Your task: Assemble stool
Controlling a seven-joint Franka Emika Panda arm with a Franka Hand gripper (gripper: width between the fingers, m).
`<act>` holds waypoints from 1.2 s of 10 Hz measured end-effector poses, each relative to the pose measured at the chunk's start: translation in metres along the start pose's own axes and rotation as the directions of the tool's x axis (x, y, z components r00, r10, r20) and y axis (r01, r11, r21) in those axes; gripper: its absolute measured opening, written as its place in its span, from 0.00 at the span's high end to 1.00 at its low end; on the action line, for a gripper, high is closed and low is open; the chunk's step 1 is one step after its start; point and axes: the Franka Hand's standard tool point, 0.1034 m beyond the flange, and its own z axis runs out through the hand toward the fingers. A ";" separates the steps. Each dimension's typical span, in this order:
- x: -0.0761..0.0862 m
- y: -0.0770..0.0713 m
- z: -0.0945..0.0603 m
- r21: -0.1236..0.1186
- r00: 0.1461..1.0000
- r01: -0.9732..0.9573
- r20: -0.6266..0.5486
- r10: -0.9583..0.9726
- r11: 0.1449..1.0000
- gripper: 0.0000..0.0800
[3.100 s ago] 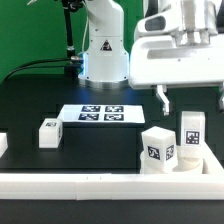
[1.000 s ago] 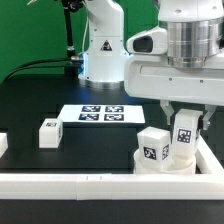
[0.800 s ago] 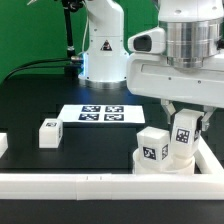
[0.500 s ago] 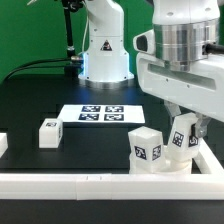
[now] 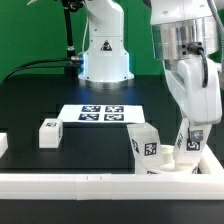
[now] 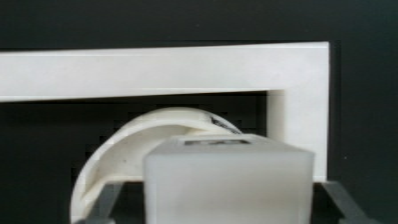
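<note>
We see the gripper (image 5: 192, 134) clamped on a short white leg (image 5: 193, 144), its jaws pressed against two opposite sides of the block. This leg sits at the round seat (image 5: 170, 163), near the table's front corner on the exterior view's right. In the wrist view the held leg (image 6: 228, 185) fills the foreground, and the seat's curved edge (image 6: 151, 140) shows just behind it. Whether the leg is fully in a socket we cannot tell. A second leg (image 5: 147, 148) stands on the seat just beside the first, slightly tilted, with its tag facing the camera. A loose leg (image 5: 48, 133) lies on the black table (image 5: 40, 100), well apart toward the exterior view's left. The marker board (image 5: 100, 114) lies flat between it and the seat, farther back. A white rail (image 5: 80, 182) runs along the table's front edge.
</note>
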 end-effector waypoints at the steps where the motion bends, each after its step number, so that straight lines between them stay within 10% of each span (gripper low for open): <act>1: -0.001 0.000 0.000 0.000 0.997 -0.074 0.000 0.074 0.997 0.58; 4: -0.002 -0.006 0.000 0.011 0.873 -0.488 0.038 0.487 0.873 0.58; 7: -0.008 -0.005 0.002 0.052 0.876 -0.479 0.081 0.475 0.876 0.58; 10: -0.008 -0.005 0.003 0.056 0.899 -0.436 0.078 0.431 0.898 0.22; 12: -0.014 -0.012 -0.018 0.092 0.972 -0.225 0.087 0.217 0.970 0.20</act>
